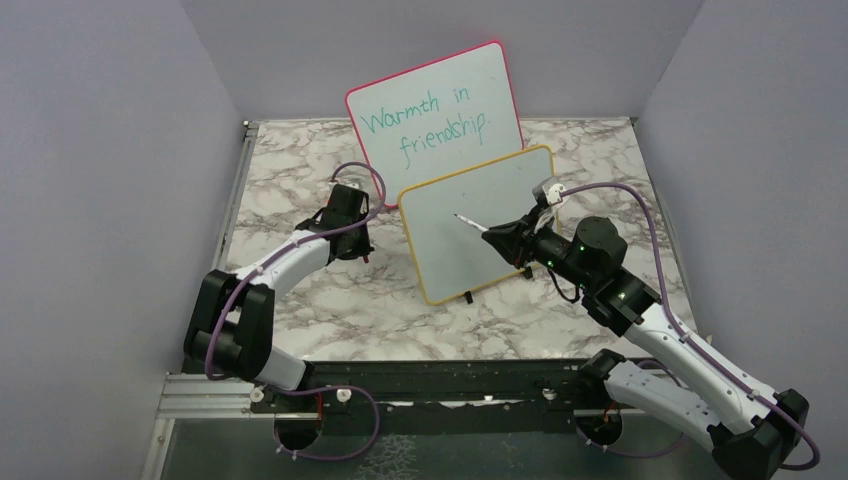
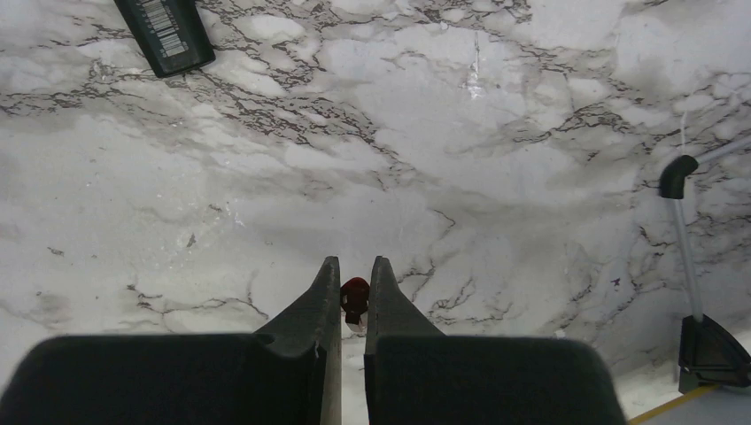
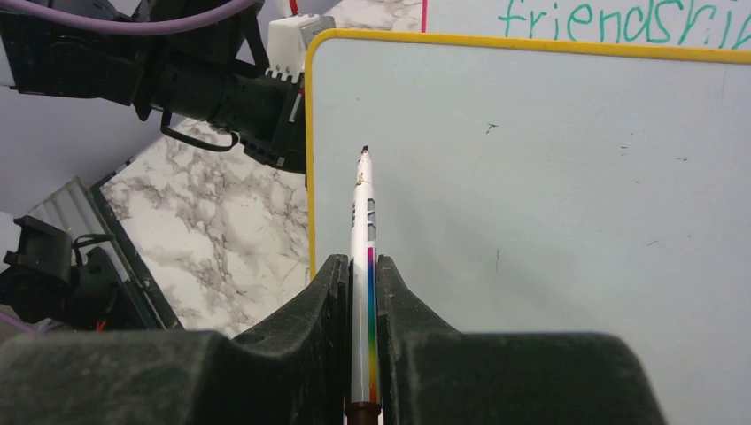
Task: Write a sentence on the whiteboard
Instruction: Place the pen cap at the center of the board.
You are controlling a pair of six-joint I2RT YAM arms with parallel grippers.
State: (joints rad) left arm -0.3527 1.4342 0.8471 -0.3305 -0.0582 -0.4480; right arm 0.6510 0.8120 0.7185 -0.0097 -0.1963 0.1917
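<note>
While you watch from above, the whiteboard [image 1: 500, 200] stands upright on its black feet near the middle of the marble table [image 1: 300, 300], just in front of the pink-framed board [image 1: 435, 100] and covering that board's lower edge. Your right arm rises from its base at the near right, folds at the elbow and stretches leftward with the wrist about level, so the right gripper [image 1: 497, 232] points at the board's face with the marker [image 1: 468, 221] clamped in it. The marker's tip lies over the middle of the white surface; you cannot tell from here whether it touches. Your left arm reaches forward from the near left, and its wrist bends down so the left gripper [image 1: 356, 245] points at the table just left of the whiteboard. On the left wrist camera, the left gripper [image 2: 355, 266] looks down at the marble at a slant, its fingers nearly together and pinching a small dark-red piece [image 2: 355, 297]. A black barcoded object [image 2: 166, 31] lies at the top left, and one board foot [image 2: 704, 350] shows at the right. On the right wrist camera, the right gripper [image 3: 361, 266] is clenched on the marker [image 3: 364, 221], whose tip points at the whiteboard [image 3: 549, 221] just inside the yellow left frame. Only faint specks mark the white face.
</note>
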